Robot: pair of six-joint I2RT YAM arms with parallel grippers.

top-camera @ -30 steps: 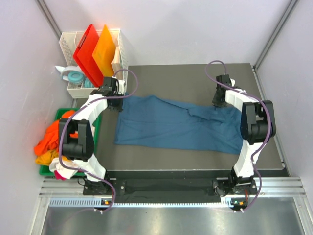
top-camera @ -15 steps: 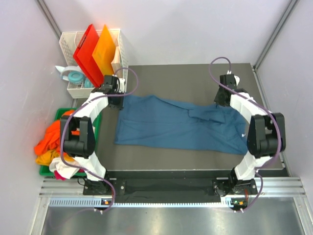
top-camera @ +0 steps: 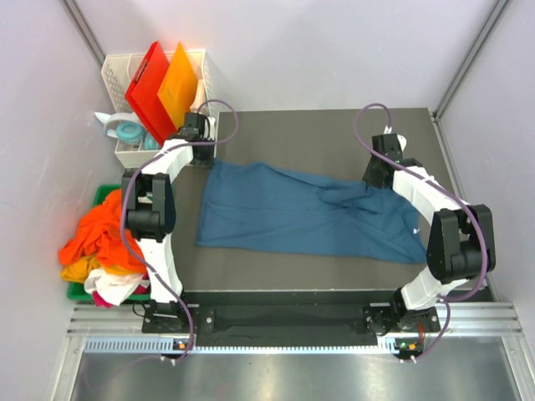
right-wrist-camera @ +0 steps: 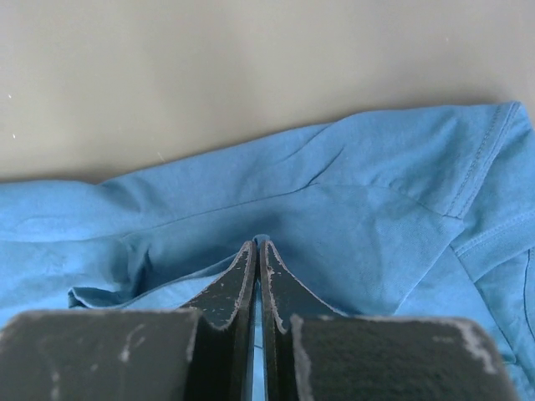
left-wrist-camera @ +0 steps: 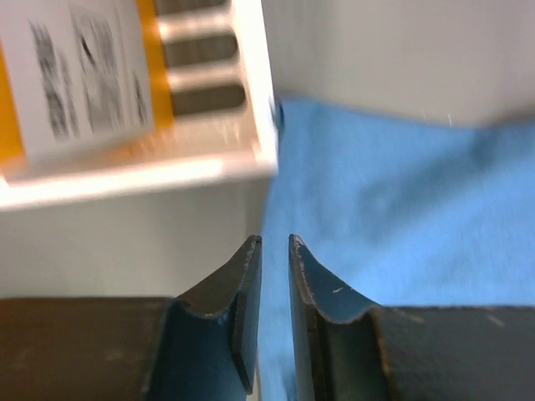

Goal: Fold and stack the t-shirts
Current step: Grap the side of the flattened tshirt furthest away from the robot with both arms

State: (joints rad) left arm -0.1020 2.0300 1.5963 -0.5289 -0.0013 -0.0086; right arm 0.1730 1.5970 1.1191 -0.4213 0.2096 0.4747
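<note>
A dark teal-blue t-shirt lies spread across the grey mat, rumpled towards its right end. My left gripper hovers just past the shirt's far left corner, beside the white basket. In the left wrist view its jaws stand a narrow gap apart with nothing between them, and the shirt lies below. My right gripper is at the shirt's far right part. Its jaws are shut on a small fold of the blue cloth. Orange, yellow and white t-shirts are heaped at the left.
A white basket at the back left holds a red board and an orange board; its wall is close to my left fingers. A green bin holds the heap of shirts. A tape roll lies in the basket.
My left gripper has drawn back from the shirt's corner towards the basket and its jaws have parted. My right gripper has closed on the cloth, and its elbow has swung out to the right.
</note>
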